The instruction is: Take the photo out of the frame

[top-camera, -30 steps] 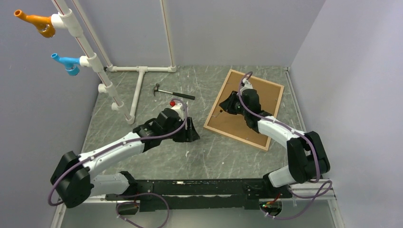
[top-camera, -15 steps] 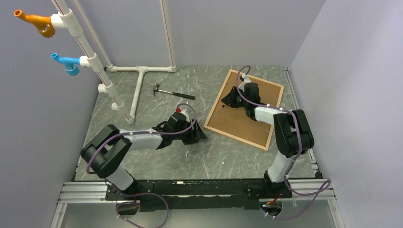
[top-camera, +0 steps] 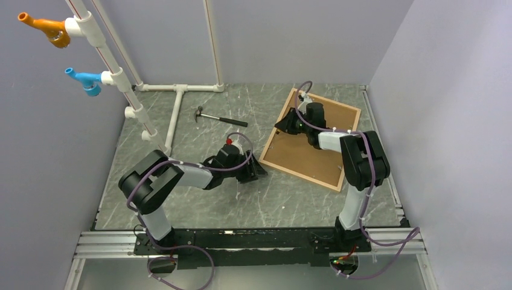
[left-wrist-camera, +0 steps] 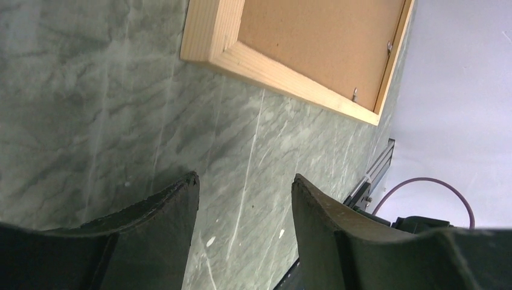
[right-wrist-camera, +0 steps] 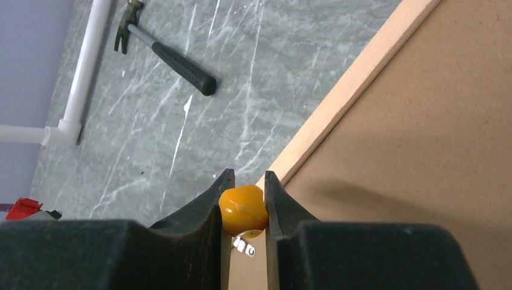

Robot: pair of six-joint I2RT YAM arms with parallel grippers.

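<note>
Hovering low over the table (top-camera: 199, 199), my left claw (left-wrist-camera: 244, 187) was wide and empty | frame (left-wrist-camera: 272, 69) lay just beyond, photo (left-wrist-camera: 314, 36) inside, brown back up | photo looked thin, light, bendy; I'd lift an edge | right claw (right-wrist-camera: 243, 181) pinched a small orange-handled tool (right-wrist-camera: 243, 205) at the frame's rim

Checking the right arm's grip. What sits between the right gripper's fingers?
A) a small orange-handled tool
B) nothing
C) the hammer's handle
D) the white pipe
A: the right gripper pinches a small orange-handled tool at the edge of the frame, while the hammer lies apart on the table.
</note>
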